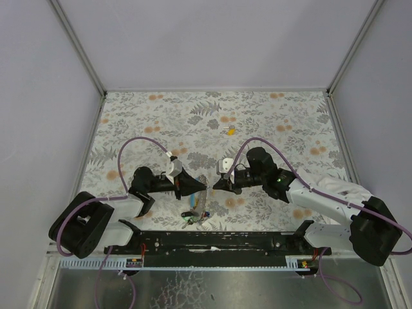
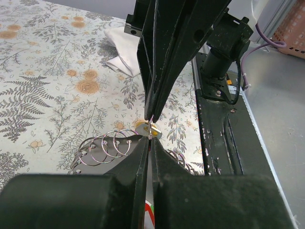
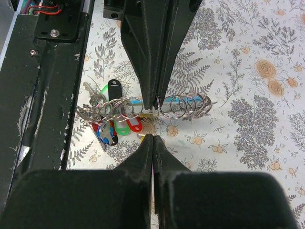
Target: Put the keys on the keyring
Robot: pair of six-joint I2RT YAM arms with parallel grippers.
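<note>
Left end effector [image 1: 205, 188] closed | right end effector [image 1: 214, 186] closed | tips meet near keyring [image 3: 101, 110], hold unclear

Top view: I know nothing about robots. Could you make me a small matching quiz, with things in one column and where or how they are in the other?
Things
1. yellow key
2. bunch of coloured keys
3. left tool
4. purple cable

Places or states
A. shut, its tip facing the tip of the right tool
B. loops up off an arm
C. lies alone, farther out on the floral table
D. lies by the black rail, just nearer than the two tool tips

Pairs: 1-C, 2-D, 3-A, 4-B
</note>
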